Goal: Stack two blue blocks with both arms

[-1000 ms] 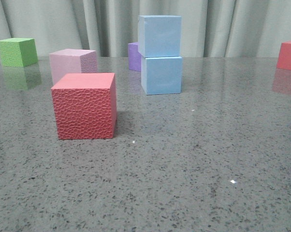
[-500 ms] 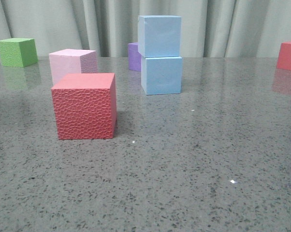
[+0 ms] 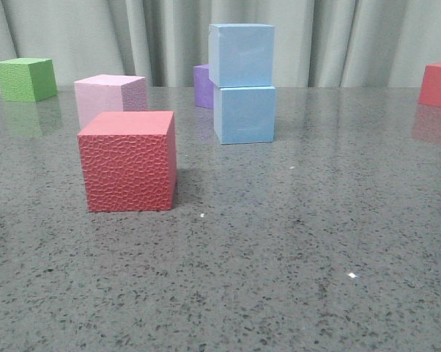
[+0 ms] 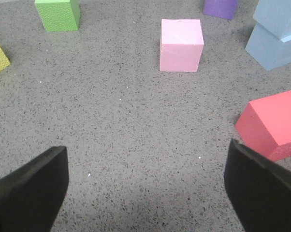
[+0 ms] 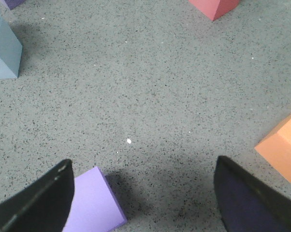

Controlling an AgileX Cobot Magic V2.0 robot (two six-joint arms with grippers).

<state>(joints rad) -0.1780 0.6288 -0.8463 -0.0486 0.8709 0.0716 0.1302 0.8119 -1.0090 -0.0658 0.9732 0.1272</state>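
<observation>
While one blue block sits atop the other blue block, both arms hang clear.
Left tool and right tool are spread wide over the table, pinching nothing.

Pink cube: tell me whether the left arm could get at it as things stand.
Probably yes. In the left wrist view the left end effector is open, holds nothing, and faces the pink cube across bare table. The red cube sits off to one side, not between them.

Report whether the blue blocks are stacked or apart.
Stacked. The upper blue block sits on the lower blue block, slightly offset, with nothing gripping either.
</observation>
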